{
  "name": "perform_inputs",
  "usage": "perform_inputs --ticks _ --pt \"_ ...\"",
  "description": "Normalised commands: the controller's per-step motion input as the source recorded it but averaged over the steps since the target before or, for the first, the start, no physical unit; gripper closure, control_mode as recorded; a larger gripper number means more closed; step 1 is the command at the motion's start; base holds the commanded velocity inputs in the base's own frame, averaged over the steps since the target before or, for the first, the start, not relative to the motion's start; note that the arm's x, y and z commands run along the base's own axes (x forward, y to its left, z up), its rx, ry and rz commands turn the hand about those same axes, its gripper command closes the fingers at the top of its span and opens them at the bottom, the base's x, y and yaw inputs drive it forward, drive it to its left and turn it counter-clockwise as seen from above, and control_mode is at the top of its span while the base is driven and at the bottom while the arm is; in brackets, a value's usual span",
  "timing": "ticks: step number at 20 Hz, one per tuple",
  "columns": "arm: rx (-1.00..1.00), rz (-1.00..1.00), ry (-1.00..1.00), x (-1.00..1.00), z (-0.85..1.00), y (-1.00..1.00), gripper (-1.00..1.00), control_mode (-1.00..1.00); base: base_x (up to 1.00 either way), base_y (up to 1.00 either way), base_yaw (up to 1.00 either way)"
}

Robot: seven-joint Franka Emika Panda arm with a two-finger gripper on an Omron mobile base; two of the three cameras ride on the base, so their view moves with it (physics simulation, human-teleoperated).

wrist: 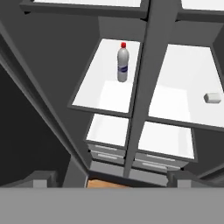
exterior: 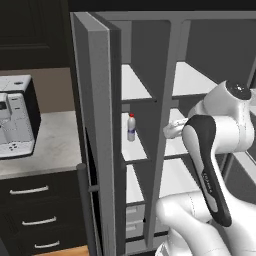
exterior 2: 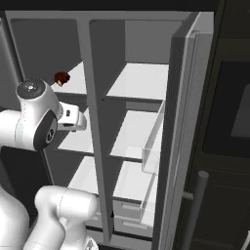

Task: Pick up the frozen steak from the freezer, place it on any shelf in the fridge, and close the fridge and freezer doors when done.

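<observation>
The frozen steak point(exterior 2: 62, 77), a small dark red-brown lump, lies on the top shelf of the freezer point(exterior 2: 73, 141), the narrow left compartment. The fridge point(exterior 2: 136, 132) is the wider compartment beside it, and its uppermost shelf point(exterior 2: 139, 80) is bare. The freezer door point(exterior: 95, 125) and the fridge door point(exterior 2: 188, 122) both stand open. My gripper point(wrist: 111, 181) is open with nothing between its fingertips point(wrist: 41, 180). It hovers in front of the central divider at about middle-shelf height, below the steak, and looks down into both compartments.
A white bottle point(wrist: 123, 64) with a red cap stands on the freezer's middle shelf. A small pale block point(wrist: 212, 97) lies on a fridge shelf. A coffee machine point(exterior: 15, 117) sits on the counter point(exterior: 50, 145) to the left. Dark cabinetry point(exterior 2: 229, 122) flanks the fridge door.
</observation>
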Motion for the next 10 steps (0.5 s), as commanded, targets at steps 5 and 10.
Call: perform_inputs --ticks 5,10 --pt "0.00 0.00 0.00 0.00 0.00 0.00 -1.00 1.00 0.03 0.25 0.00" --pt "0.00 0.00 0.00 0.00 0.00 0.00 -1.00 1.00 0.12 0.12 0.00"
